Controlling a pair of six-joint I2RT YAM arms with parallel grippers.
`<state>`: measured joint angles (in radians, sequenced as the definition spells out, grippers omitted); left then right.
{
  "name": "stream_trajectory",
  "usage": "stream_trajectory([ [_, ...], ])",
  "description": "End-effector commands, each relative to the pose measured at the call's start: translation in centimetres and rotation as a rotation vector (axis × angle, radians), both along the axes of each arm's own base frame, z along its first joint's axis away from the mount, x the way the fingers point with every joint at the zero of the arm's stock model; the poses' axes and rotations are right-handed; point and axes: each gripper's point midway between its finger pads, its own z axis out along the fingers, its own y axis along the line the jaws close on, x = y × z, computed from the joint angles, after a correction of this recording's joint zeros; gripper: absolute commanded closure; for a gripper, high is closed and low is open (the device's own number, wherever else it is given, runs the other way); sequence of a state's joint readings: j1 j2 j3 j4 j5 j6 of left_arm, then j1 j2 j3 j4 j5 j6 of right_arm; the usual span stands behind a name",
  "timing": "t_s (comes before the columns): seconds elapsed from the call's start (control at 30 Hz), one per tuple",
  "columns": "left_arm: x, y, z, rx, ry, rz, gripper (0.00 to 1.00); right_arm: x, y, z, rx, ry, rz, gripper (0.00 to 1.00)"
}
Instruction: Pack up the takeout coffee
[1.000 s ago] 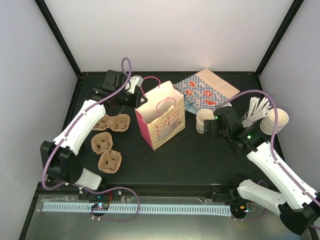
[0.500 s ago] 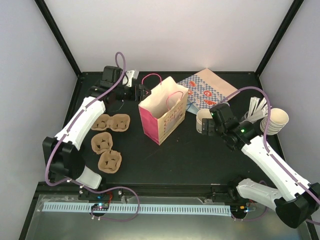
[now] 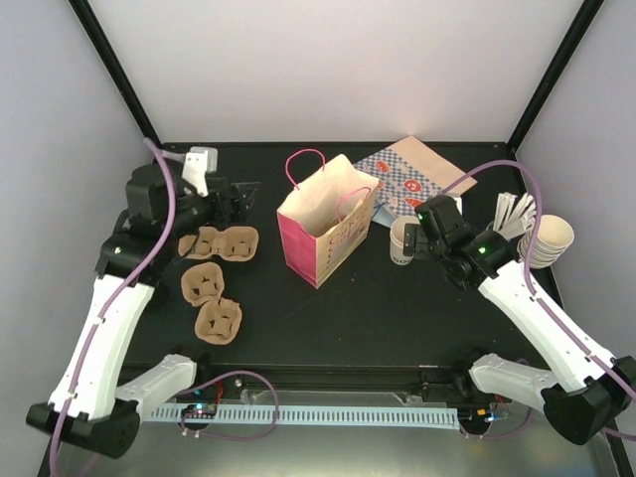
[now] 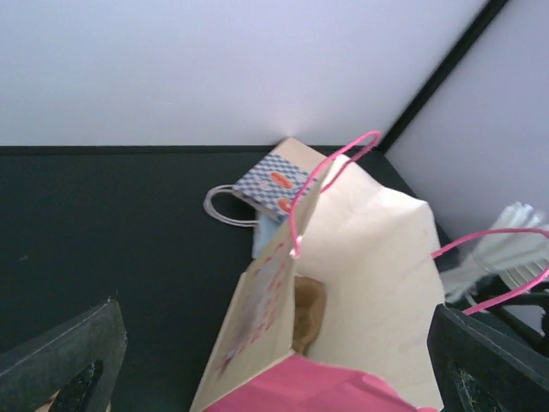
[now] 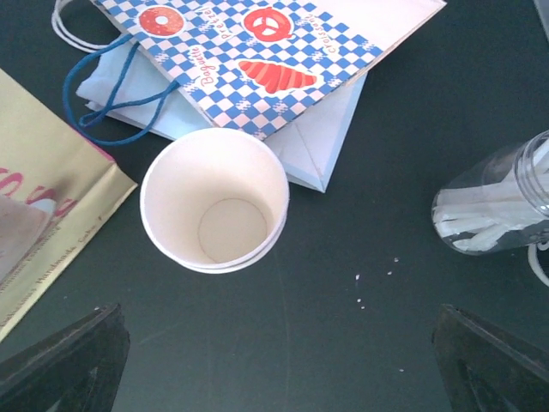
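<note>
The takeout coffee (image 5: 214,199) is a small white paper cup with a cream inside, standing upright just right of the pink bag (image 3: 323,227). My right gripper (image 5: 274,365) hovers above and short of the cup, open, with nothing between its fingers (image 5: 64,360). In the top view that gripper (image 3: 417,243) is beside the cup (image 3: 401,239). My left gripper (image 3: 237,196) is open to the left of the bag and apart from it. The left wrist view looks into the open bag (image 4: 369,257), where a brown carrier (image 4: 309,313) lies.
Two brown cup carriers (image 3: 221,242) lie on the left of the table. Blue checkered paper bags (image 5: 257,51) lie flat behind the cup. A clear jar of white sticks (image 5: 497,202) and a stack of cream cups (image 3: 552,240) stand at the right.
My left gripper has opened, let go of the bag's top edge and drawn back to the left. The bag has turned and settled. My right gripper has edged closer to the cup.
</note>
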<state>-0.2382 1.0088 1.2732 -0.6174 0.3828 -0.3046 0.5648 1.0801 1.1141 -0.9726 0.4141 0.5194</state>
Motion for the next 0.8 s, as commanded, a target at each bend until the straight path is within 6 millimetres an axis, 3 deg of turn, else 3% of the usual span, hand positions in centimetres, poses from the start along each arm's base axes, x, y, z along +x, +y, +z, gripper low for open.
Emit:
stream_trajectory([
  [0.0, -1.5, 4.3, -2.9, 0.078, 0.098, 0.21, 0.01, 0.2, -1.5, -0.4, -0.037, -0.018, -0.078, 0.05],
  [0.13, -4.1, 5.2, -5.8, 0.078, 0.148, 0.236, 0.01, 0.5, -1.8, -0.2, -0.03, -0.014, -0.12, 0.19],
  [0.3, -6.7, 3.9, -9.7, -0.001, 0.191, 0.155, 0.01, 2.0, -1.8, -0.9, -0.002, 0.054, -0.147, 0.35],
  [0.43, -7.8, 3.0, -11.8, -0.044, 0.222, 0.108, 0.01, 3.2, -0.9, -1.8, 0.048, 0.102, -0.148, 0.42],
  [0.77, -8.9, 5.4, -12.6, 0.008, 0.147, 0.213, 0.01, 5.8, -1.1, -4.8, 0.089, 0.174, -0.206, 0.49],
])
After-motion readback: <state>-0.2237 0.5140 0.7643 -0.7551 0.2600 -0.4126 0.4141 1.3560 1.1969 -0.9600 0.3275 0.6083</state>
